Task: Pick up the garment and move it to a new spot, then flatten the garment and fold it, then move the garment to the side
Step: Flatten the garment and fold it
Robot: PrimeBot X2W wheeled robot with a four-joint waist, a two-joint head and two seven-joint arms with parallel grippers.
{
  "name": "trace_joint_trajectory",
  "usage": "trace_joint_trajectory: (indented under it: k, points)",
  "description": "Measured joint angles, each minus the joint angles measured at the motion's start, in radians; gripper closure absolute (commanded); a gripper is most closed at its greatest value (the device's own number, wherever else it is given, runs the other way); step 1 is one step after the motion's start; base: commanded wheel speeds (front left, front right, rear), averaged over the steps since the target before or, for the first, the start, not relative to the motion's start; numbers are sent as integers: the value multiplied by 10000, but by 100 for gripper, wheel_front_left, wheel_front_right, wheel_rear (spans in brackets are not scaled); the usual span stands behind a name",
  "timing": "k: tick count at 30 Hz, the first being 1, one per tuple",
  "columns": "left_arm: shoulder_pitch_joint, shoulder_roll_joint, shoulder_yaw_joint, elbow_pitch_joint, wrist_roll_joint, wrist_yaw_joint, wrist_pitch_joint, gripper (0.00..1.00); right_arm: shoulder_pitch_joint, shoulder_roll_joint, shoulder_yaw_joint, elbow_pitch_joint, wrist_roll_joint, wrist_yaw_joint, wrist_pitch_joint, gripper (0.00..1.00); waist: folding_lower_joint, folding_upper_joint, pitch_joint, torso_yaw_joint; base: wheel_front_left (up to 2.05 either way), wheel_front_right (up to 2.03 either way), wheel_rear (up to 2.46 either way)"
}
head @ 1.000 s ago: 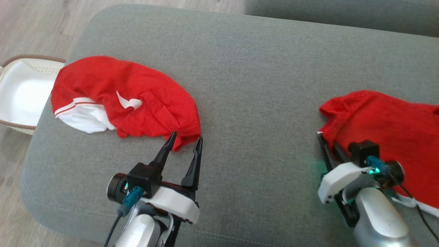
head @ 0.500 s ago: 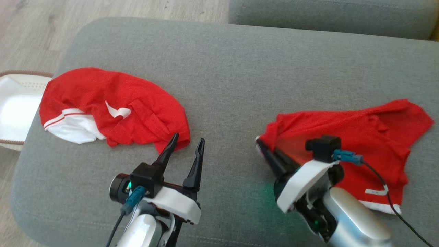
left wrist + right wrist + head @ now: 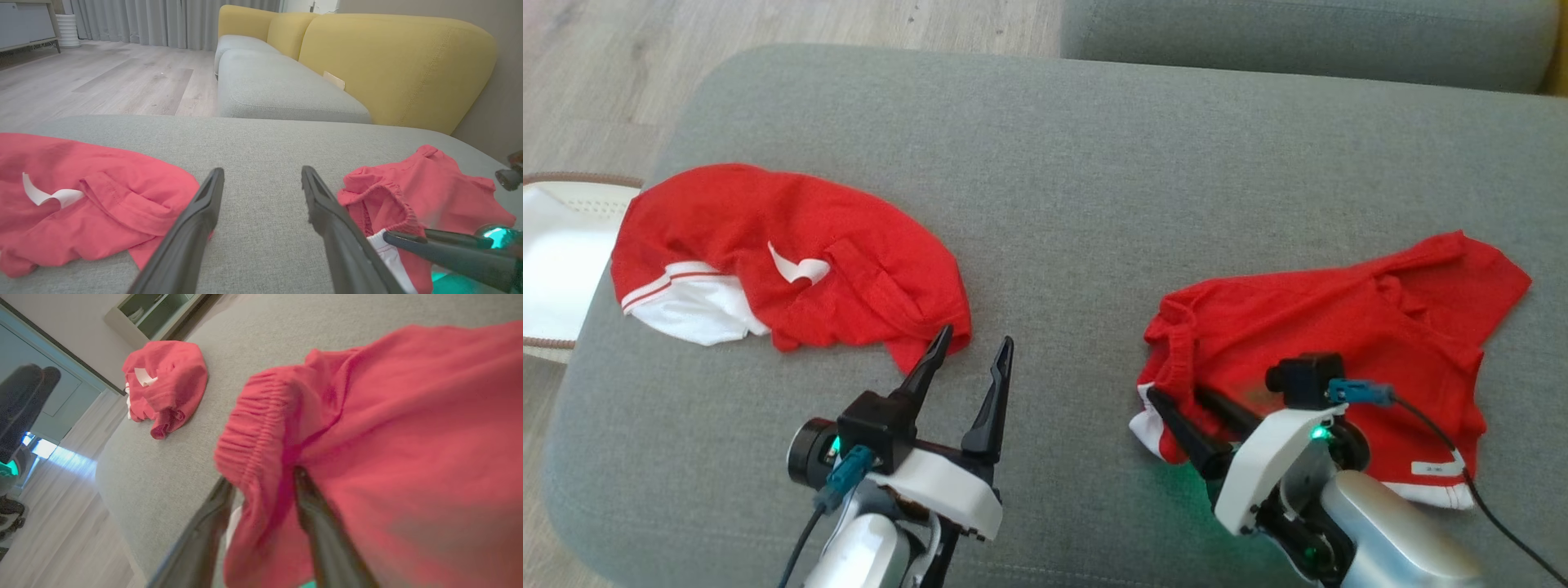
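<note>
Grey sofa seat (image 3: 1094,163) under red garment (image 3: 1339,327), pale wood floor (image 3: 588,65) beyond.

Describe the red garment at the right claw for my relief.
On the grey fabric cushion, look to the robot's right. The red cloth garment lies spread, with a gathered elastic waistband; the bunched red garment opposite shows a broad white panel.

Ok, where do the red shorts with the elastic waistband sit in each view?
Head view: the red shorts lie at right on the grey cushion, waistband at the right gripper.
Left wrist view: shorts at lower right.
Right wrist view: shorts across the right half, waistband central.
Shared landmark: the crumpled red garment with a white tag.
</note>
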Motion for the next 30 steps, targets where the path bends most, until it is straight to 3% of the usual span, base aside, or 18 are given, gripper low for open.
trace_joint_trajectory:
  k: [11, 16, 22, 30]
  points:
    - [-1, 0, -48, 40, -115, 6, 0, 0, -491, 67, 163, 819, -1258, 0, -884, 0, 0, 0, 117, -374, 0, 0, 0]
    - [13, 0, 21, 104, -98, 2, 0, 0, -467, 174, -244, 673, -1547, 0, -1488, 0, 0, 0, 13, -754, 0, 0, 0]
    - [78, 0, 161, 169, -29, -92, 0, 0, 13, 123, -1440, 184, -2092, 0, -1990, 0, 0, 0, -280, -1262, 0, 0, 0]
    - [488, 2, 401, 178, 21, -222, 0, 0, 1927, 102, -3785, -828, -3131, 0, -2144, 0, 0, 0, -699, -1893, 0, 0, 0]
